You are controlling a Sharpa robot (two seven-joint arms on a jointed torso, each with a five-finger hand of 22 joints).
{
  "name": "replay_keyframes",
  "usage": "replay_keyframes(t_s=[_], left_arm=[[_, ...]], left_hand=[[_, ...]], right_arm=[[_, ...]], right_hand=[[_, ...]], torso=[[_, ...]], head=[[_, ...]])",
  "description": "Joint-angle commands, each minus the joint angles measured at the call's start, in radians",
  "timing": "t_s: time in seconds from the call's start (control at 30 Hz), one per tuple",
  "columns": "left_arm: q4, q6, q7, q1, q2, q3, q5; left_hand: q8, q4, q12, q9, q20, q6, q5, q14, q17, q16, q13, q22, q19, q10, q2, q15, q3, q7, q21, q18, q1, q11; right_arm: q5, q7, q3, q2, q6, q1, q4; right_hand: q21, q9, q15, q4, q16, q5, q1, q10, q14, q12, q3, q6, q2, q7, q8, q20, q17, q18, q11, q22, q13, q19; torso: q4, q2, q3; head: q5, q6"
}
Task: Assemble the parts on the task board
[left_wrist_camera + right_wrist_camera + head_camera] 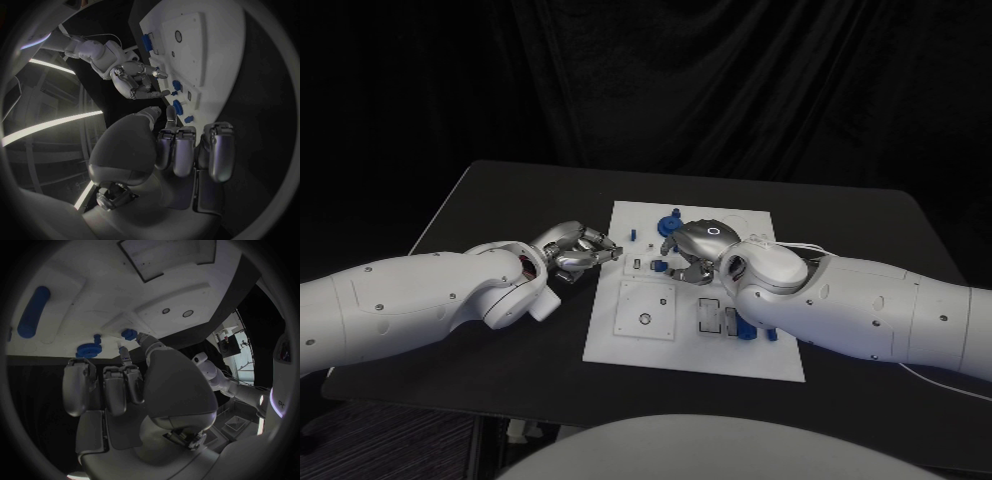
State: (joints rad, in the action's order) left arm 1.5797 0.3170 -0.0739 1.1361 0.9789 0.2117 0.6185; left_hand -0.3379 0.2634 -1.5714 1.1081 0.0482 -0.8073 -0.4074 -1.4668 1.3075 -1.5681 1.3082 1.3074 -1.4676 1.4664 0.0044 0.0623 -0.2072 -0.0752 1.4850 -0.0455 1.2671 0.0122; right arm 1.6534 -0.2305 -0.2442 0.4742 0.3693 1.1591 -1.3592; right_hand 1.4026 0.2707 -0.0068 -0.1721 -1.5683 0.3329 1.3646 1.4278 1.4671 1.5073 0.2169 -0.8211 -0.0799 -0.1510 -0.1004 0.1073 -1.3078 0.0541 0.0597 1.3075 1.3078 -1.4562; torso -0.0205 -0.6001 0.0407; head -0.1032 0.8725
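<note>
On the black table (502, 200) lay one white task board (733, 355), its long axis running from 12 to 6 o'clock in the head view, sitting at the table's centre. Blue parts stood scattered on it: in the right wrist view I counted one long blue cylinder (33, 311), one toothed blue gear (87, 350) and two small blue pieces (129, 333); more small blue pieces showed in the head view near the board's 12 o'clock end and at its 4 o'clock side, too small to count surely.

Two arms were in play. The left robot hand (578, 250) came in from 9 o'clock and hovered just off the board's 9 o'clock edge, fingers curled inward, nothing visible in them. The right robot hand (692, 250) reached in from 3 o'clock over the board's upper half, palm down, fingers bent toward the plate beside the gear; whether it pinched a part I could not tell.

The long cylinder lay flat on the board, near the board's edge.
</note>
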Motion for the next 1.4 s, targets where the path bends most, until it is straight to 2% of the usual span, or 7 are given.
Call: replay_keyframes(t_s=[0.03, 0.4, 0.6, 0.83, 1.03, 1.13, 1.4], left_arm=[[-0.001, -0.017, -0.006, 0.002, -0.005, -0.001, -0.009], [-0.010, -0.026, -0.003, 0.002, -0.017, -0.001, -0.009], [-0.015, -0.031, -0.001, 0.002, -0.021, -0.001, -0.009], [-0.025, -0.041, 0.000, 0.001, -0.031, -0.001, -0.009], [-0.032, -0.050, 0.003, 0.001, -0.040, -0.001, -0.009], [-0.036, -0.053, 0.003, 0.000, -0.046, -0.001, -0.009], [-0.045, -0.075, 0.011, -0.001, -0.058, -0.001, -0.009]], left_hand=[[-0.005, -0.002, 0.001, -0.002, 0.008, 0.002, -0.005, -0.104, 0.263, -0.003, 0.263, 0.190, -0.026, 0.104, -0.001, -0.006, 0.007, 0.004, -0.005, 0.014, 0.010, -0.008], [-0.001, -0.003, 0.001, -0.008, 0.008, 0.012, -0.007, -0.104, 0.263, -0.003, 0.263, 0.189, -0.024, 0.104, -0.002, -0.006, 0.009, 0.001, -0.007, 0.013, 0.015, -0.010], [0.000, -0.002, 0.001, -0.010, 0.008, 0.014, -0.007, -0.104, 0.263, -0.003, 0.263, 0.188, -0.023, 0.104, -0.001, -0.007, 0.009, 0.000, -0.008, 0.013, 0.015, -0.010], [0.000, -0.001, 0.001, -0.011, 0.008, 0.014, -0.007, -0.104, 0.263, -0.003, 0.263, 0.187, -0.022, 0.104, 0.001, -0.007, 0.009, 0.000, -0.010, 0.012, 0.016, -0.011], [0.000, -0.001, 0.001, -0.013, 0.008, 0.014, -0.007, -0.104, 0.263, -0.003, 0.263, 0.186, -0.020, 0.104, 0.003, -0.007, 0.008, 0.000, -0.012, 0.012, 0.017, -0.011], [0.001, -0.001, 0.001, -0.014, 0.008, 0.014, -0.008, -0.104, 0.263, -0.003, 0.263, 0.184, -0.018, 0.104, 0.005, -0.008, 0.008, 0.000, -0.014, 0.011, 0.018, -0.011], [0.008, -0.002, 0.001, -0.026, 0.011, 0.026, -0.001, -0.104, 0.263, -0.003, 0.263, 0.180, -0.013, 0.104, 0.008, -0.010, 0.008, -0.005, -0.021, 0.009, 0.027, -0.015]], right_arm=[[0.011, -0.018, 0.002, -0.010, 0.008, -0.010, 0.018], [0.011, -0.003, 0.004, -0.049, 0.017, -0.033, 0.070], [0.011, 0.007, 0.004, -0.053, 0.018, -0.039, 0.079], [0.011, 0.018, 0.005, -0.054, 0.024, -0.041, 0.084], [0.011, 0.018, 0.005, -0.058, 0.024, -0.042, 0.091], [0.011, 0.020, 0.005, -0.060, 0.033, -0.042, 0.095], [0.011, 0.040, 0.005, -0.050, 0.109, -0.043, 0.085]], right_hand=[[-0.006, -0.002, 0.010, 0.008, -0.002, 0.006, 0.004, -0.005, 0.103, -0.005, 0.001, 0.010, 0.004, -0.001, 0.008, 0.003, -0.262, -0.008, 0.004, 0.202, 0.118, 0.003], [-0.008, -0.002, 0.012, 0.007, 0.000, 0.000, 0.003, -0.005, 0.101, -0.005, 0.004, 0.007, 0.010, -0.002, 0.006, 0.005, -0.259, -0.007, 0.007, 0.201, 0.119, 0.005], [-0.013, 0.008, 0.017, 0.016, 0.003, 0.014, 0.008, -0.010, 0.097, -0.007, 0.016, -0.045, 0.018, 0.000, -0.019, 0.011, -0.252, -0.005, 0.012, 0.199, 0.116, 0.011], [-0.012, 0.048, 0.009, 0.043, 0.005, 0.065, 0.026, -0.014, 0.096, -0.010, 0.036, -0.142, 0.029, 0.020, -0.075, 0.007, -0.250, -0.004, 0.000, 0.199, 0.115, 0.014], [-0.013, 0.064, 0.005, 0.064, 0.006, 0.067, 0.037, -0.017, 0.094, -0.013, 0.043, -0.144, 0.024, 0.023, -0.081, 0.002, -0.247, -0.004, -0.004, 0.198, 0.111, 0.016], [-0.012, 0.090, 0.000, 0.081, 0.006, 0.062, 0.046, -0.017, 0.094, -0.014, 0.048, -0.163, 0.029, 0.031, -0.101, -0.002, -0.247, -0.004, -0.010, 0.198, 0.112, 0.016], [0.002, 0.140, -0.008, 0.107, -0.001, 0.089, 0.059, -0.007, 0.102, -0.012, 0.054, -0.175, 0.040, 0.040, -0.134, -0.010, -0.260, -0.008, -0.019, 0.203, 0.119, 0.008]], torso=[[-0.0016, 0.001, 0.0013], [0.0009, 0.002, 0.0016], [0.0006, 0.002, 0.0020], [0.0003, 0.003, 0.0027], [0.0014, 0.003, 0.0033], [0.0012, 0.003, 0.0035], [0.0010, 0.003, 0.0036]], head=[[-0.002, 0.000], [-0.004, 0.000], [-0.007, 0.000], [-0.003, 0.000], [-0.002, 0.000], [-0.001, 0.000], [-0.003, 0.000]])
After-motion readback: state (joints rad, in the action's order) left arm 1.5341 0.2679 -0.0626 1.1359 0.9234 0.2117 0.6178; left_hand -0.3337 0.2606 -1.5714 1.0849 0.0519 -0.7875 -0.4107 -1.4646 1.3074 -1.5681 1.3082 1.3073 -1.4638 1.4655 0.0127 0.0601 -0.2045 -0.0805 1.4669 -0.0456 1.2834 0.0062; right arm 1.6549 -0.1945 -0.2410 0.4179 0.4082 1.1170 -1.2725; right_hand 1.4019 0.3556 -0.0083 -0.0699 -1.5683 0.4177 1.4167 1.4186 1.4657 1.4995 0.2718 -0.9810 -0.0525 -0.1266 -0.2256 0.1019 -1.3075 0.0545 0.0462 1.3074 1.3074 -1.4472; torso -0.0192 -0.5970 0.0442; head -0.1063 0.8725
